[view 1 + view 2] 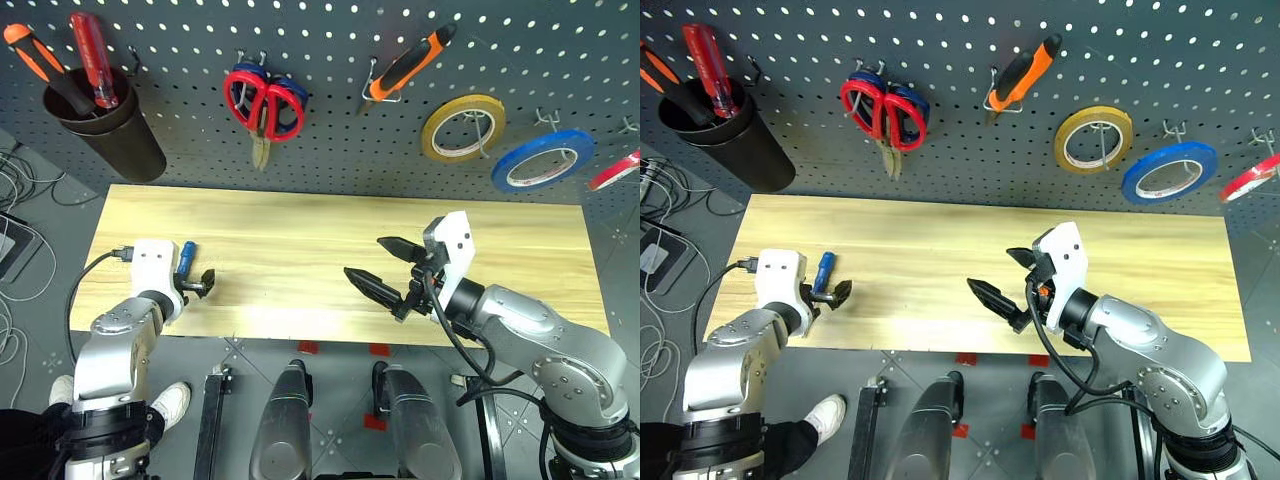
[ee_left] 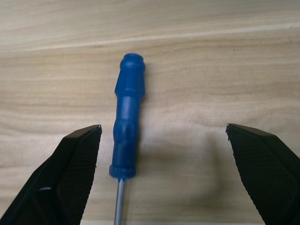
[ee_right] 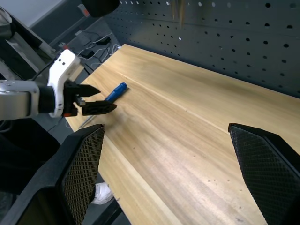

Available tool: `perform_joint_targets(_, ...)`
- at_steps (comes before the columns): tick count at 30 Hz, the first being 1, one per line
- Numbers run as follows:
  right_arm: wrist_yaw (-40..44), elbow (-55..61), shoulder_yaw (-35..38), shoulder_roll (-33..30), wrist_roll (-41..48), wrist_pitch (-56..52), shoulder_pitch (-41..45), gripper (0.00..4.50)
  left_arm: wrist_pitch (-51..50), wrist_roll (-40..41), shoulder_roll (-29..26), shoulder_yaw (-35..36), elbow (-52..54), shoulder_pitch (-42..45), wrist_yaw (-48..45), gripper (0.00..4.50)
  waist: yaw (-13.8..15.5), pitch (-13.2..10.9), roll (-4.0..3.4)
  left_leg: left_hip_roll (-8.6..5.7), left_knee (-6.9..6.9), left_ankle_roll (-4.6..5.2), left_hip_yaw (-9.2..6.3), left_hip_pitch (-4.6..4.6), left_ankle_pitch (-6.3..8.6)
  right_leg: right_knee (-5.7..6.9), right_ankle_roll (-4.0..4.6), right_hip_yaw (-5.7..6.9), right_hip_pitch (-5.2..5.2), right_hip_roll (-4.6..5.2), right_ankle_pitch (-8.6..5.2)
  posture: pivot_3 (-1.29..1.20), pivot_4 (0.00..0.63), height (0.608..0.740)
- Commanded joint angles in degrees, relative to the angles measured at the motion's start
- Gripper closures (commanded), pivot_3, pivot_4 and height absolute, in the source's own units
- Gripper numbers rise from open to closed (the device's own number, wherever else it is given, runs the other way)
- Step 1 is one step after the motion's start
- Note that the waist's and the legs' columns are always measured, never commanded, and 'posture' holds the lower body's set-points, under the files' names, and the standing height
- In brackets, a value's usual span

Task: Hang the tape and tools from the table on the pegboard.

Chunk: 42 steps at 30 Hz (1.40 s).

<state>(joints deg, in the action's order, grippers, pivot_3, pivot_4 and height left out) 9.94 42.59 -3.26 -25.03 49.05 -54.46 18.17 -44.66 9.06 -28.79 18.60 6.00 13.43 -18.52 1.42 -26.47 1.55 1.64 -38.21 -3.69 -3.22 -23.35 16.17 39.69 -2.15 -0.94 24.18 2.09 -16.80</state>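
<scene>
The blue screwdriver lay near the table's left end by the front edge, between the left gripper's spread fingers. Closing off-centre could roll it away. The right gripper hovered spread, empty.

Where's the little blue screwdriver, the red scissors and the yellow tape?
blue screwdriver (image 2: 127, 126), left wrist view, on its handle.
red scissors (image 1: 245, 98), left eye view, on a handle loop.
yellow tape (image 1: 436, 133), left eye view, on the ring.
</scene>
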Motion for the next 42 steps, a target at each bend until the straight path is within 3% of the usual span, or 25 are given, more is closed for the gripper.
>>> perform_joint_targets(1,-0.77,2.7,1.28,0.28,2.14,-0.76,0.04,0.0,2.68,0.66,-2.73,1.36,-4.21,1.69,-1.66,0.01,-0.01,-0.33,-0.03,-0.01,0.0,-0.01,0.0,-0.02,0.0,0.0,0.0,0.01,0.02,-0.02,0.0,0.09,0.567,0.74)
perform_joint_targets(14,-3.26,3.48,3.08,0.14,4.78,-2.67,-0.14,0.0,7.12,0.5,-4.83,-2.19,-12.58,4.08,-4.34,0.01,-0.09,-1.24,-0.02,0.01,0.04,-0.35,0.18,-0.68,-0.2,0.2,-0.01,-0.06,0.89,0.0,-0.01,0.07,0.584,0.74)
perform_joint_targets(27,-3.2,1.81,2.91,-0.35,4.23,-1.64,0.98,0.0,7.5,0.58,-5.44,-1.83,-13.35,4.8,-4.51,3.93,-0.1,-1.35,-0.04,0.05,0.13,-0.49,0.21,-0.77,-0.3,0.2,-0.01,-0.04,1.05,-0.02,-0.01,0.09,0.566,0.74)
perform_joint_targets(33,-2.38,1.45,2.76,-0.46,3.74,-0.87,0.9,0.0,8.49,0.6,-5.57,-2.02,-14.58,5.28,-4.33,3.93,-0.1,-1.35,-0.04,0.06,0.15,-0.51,0.2,-0.79,-0.31,0.19,-0.02,-0.03,1.07,-0.01,-0.01,0.08,0.546,0.74)
perform_joint_targets(42,2.18,1.07,6.71,-2.51,6.36,1.16,-1.86,0.0,6.05,0.97,-0.55,-5.33,-5.81,3.49,-1.65,3.93,-0.04,-1.2,0.03,0.1,0.11,-0.6,0.2,-0.94,-0.36,0.1,-0.02,0.07,1.1,0.11,-0.01,0.08,0.463,0.74)
